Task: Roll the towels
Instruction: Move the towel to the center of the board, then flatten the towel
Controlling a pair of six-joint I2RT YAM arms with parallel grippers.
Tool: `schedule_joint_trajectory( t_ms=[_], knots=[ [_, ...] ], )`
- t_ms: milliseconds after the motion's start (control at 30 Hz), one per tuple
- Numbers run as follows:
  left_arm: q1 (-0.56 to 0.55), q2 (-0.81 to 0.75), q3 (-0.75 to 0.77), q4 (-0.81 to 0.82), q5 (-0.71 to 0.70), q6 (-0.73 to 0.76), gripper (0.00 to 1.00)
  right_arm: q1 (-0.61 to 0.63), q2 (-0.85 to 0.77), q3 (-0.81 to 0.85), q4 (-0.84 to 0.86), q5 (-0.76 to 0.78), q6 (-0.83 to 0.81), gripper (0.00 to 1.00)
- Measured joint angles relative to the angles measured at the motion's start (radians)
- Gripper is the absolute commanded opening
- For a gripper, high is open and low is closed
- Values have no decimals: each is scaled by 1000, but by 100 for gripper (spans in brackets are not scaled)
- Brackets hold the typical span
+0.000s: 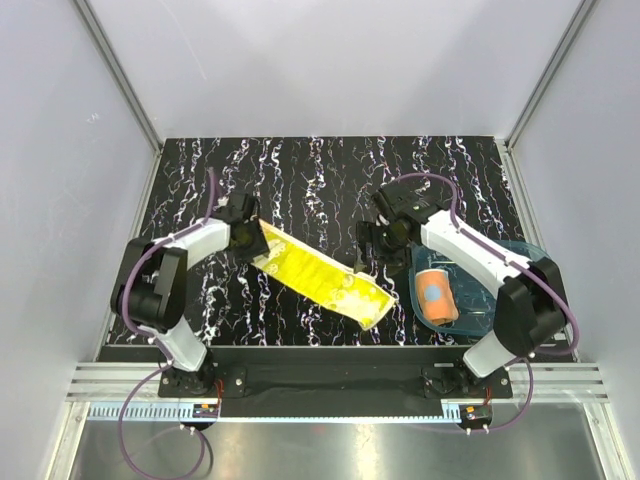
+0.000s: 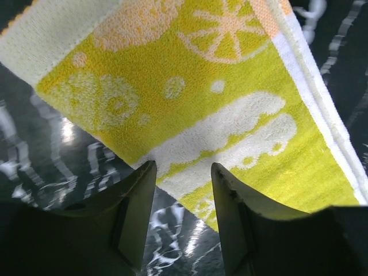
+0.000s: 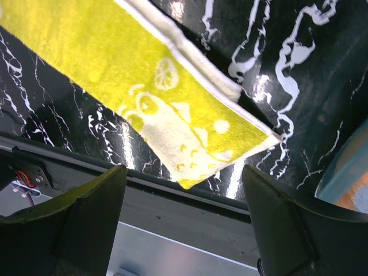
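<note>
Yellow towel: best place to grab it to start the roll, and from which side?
Probably the short far-left end of the yellow towel, approached along its length. It lies flat as a long folded diagonal strip, so that edge starts a roll. The left gripper sits open at that end.

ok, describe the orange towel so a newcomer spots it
On the black marbled table, look right to the translucent blue tray. The orange towel lies inside it, a compact bundle with a blue dot; the yellow towel lies flat mid-table.
</note>
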Motion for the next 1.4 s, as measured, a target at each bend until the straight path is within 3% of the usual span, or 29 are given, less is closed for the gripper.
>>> schedule_joint_trajectory(
  t_ms=[267,500,767,933,1133,1200,1333,1367,1400],
  knots=[
    [67,-124,-108,-69,-30,-72,51,47,45,28,27,-6,8,88],
    [97,-201,-124,-104,-40,-86,51,180,6,-136,61,21,97,88],
    [97,-220,-124,-117,-40,-77,51,203,-21,-295,80,47,193,88],
    [97,-222,-128,-114,-37,-71,51,232,-28,-290,100,54,219,85],
    [97,-248,-134,-115,-32,-58,51,293,75,-212,74,116,228,82],
    [98,-257,-138,-110,-30,-55,51,298,117,-202,71,139,229,76],
    [99,-259,-151,-110,-29,-48,51,299,188,-187,57,194,230,56],
    [99,-259,-154,-109,-29,-47,51,299,202,-175,50,193,233,41],
    [100,-259,-156,-109,-29,-45,51,300,209,-163,46,200,227,33]
  ],
)
